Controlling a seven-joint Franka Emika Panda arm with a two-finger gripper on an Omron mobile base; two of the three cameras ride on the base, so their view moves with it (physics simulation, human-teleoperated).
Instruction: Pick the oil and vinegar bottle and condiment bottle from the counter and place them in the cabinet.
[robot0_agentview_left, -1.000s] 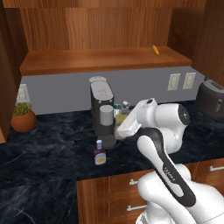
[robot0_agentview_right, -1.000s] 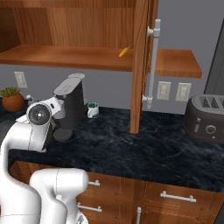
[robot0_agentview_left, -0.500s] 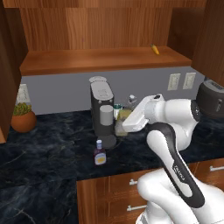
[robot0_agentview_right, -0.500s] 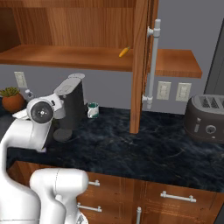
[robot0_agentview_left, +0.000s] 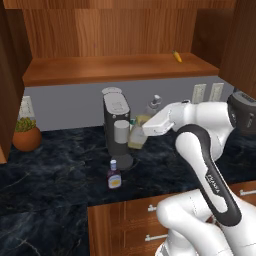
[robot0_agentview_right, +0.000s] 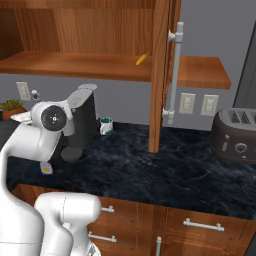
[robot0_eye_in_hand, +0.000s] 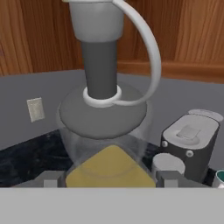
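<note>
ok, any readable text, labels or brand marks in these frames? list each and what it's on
Dark lettering on the arm's forearm link: too small and blurred to read.
Light label on the condiment bottle: no legible text.
Oil and vinegar bottle, coffee machine, toaster, wall outlets: no text visible.

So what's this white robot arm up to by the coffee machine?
It is tidying two bottles into the wooden cabinet above the counter. Right now its gripper sits around the body of the oil and vinegar bottle, beside the coffee machine. In the hand view a fingertip stands on each side of the bottle; whether they are pressing it yet is hard to tell. The condiment bottle stands on the counter in front of the machine, untouched. A small yellow item lies on the shelf.
</note>
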